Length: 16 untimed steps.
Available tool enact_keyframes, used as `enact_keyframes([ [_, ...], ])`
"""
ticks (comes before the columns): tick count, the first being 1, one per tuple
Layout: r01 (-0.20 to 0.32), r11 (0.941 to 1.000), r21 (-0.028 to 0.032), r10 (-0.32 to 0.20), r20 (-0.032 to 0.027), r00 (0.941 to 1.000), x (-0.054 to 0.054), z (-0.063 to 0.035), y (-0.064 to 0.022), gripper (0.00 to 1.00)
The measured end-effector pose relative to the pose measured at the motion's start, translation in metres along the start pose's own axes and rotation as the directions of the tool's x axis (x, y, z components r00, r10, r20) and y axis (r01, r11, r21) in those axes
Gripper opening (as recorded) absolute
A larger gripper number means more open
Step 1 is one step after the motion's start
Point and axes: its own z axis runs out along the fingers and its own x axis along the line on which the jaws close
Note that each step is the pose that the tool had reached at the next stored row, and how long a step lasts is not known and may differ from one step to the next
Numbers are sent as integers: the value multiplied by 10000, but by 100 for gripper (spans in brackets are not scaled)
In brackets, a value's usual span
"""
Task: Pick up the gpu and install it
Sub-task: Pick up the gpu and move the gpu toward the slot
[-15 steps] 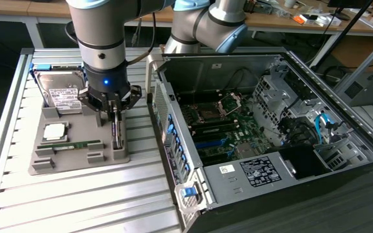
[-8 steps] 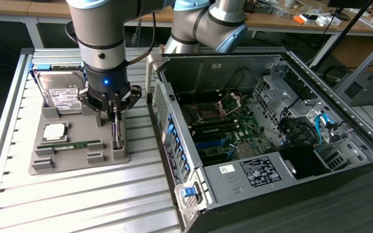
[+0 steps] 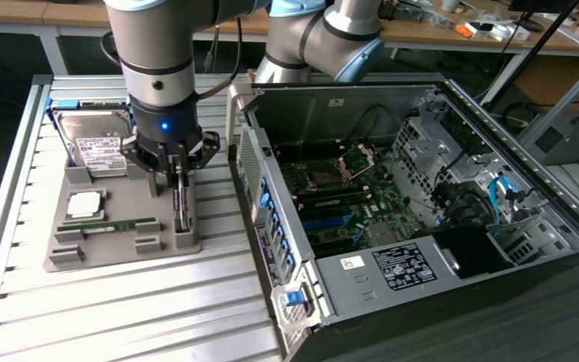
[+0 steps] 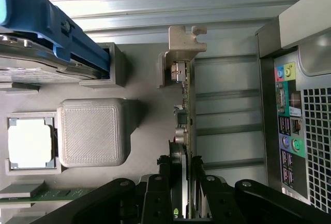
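Observation:
The gpu (image 3: 181,207) stands on its edge in a slot at the exterior view's right side of a grey holder tray (image 3: 118,249). In the wrist view the gpu (image 4: 184,110) appears edge-on, a thin card with its silvery bracket (image 4: 182,43) at the far end. My gripper (image 3: 176,181) reaches straight down over it. Its black fingers (image 4: 164,175) press against both faces of the card near the cooler, so the gripper (image 4: 182,177) is shut on the gpu. The card still sits in the tray.
The tray also holds a hard drive (image 3: 93,143) with blue rails, a processor (image 3: 84,204) and a green memory stick (image 3: 108,225). An open computer case (image 3: 400,204) with its motherboard (image 3: 340,196) lies close by on the exterior view's right; its rear ports (image 4: 287,125) face the tray.

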Motion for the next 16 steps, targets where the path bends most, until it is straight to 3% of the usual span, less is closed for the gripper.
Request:
enact_keyframes([
  [16, 0, 10000, -1, 0, 1, 10000, -1, -52, 2, 27],
])
